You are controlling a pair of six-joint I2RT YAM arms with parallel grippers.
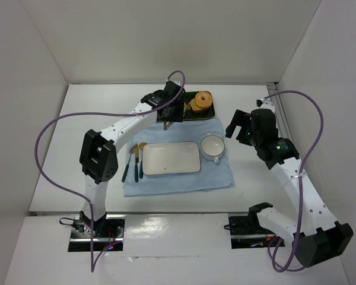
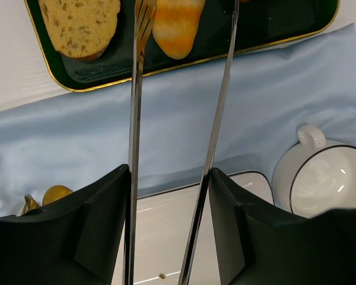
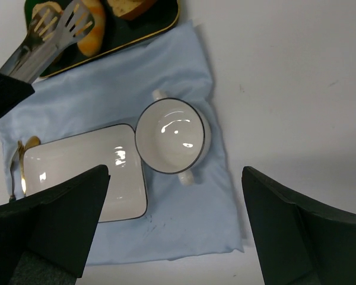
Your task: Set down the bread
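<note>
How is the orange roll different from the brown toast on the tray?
The roll is smooth, plump and golden-orange with pale stripes; the toast is flat, brown and speckled. The roll shows between the arms of the tongs; the toast lies outside them. Both rest on the dark tray.

Shiny metal tongs (image 2: 134, 119), glossy plate (image 1: 171, 158), matt blue cloth (image 2: 273, 101), smooth bread (image 2: 177, 27)

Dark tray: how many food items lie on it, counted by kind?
toast slice: 2
bread roll: 1
donut: 1
Total on the tray: 4
</note>
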